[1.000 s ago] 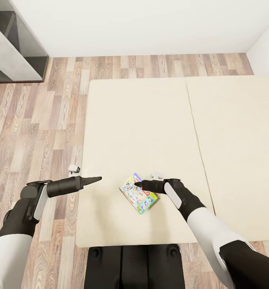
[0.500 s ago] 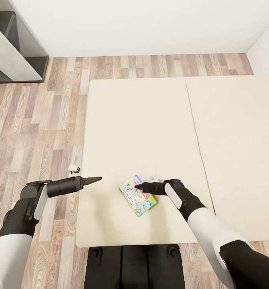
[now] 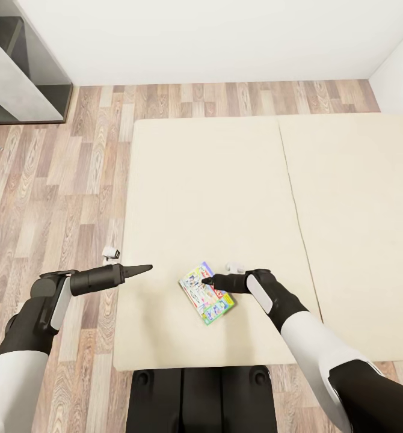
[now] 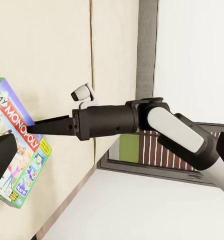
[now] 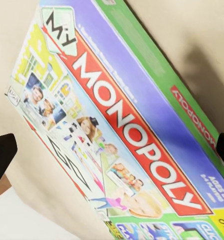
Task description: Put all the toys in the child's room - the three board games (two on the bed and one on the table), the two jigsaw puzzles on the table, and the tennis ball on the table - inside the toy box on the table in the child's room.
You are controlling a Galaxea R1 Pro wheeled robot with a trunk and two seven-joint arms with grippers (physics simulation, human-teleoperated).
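One board game (image 3: 206,293), a flat box with a bright Monopoly cover, lies on the cream bed (image 3: 213,180) near its front edge. My right gripper (image 3: 206,279) hovers just over the box, open. In the right wrist view its two dark fingertips (image 5: 1,157) stand wide apart on either side of the cover (image 5: 117,130). My left gripper (image 3: 145,268) hangs open above the bed's left part, a short way left of the box and holding nothing. From the left wrist view, the box (image 4: 14,160) lies under the right gripper (image 4: 34,127).
Wood-plank floor (image 3: 57,192) runs to the left of and behind the bed. A dark and light grey piece of furniture (image 3: 21,66) stands at the far left by the white wall. A seam (image 3: 295,198) splits the two mattresses. My base (image 3: 201,397) touches the bed's front.
The board game has shifted and turned very slightly toward me under the right gripper. The left arm has not moved.
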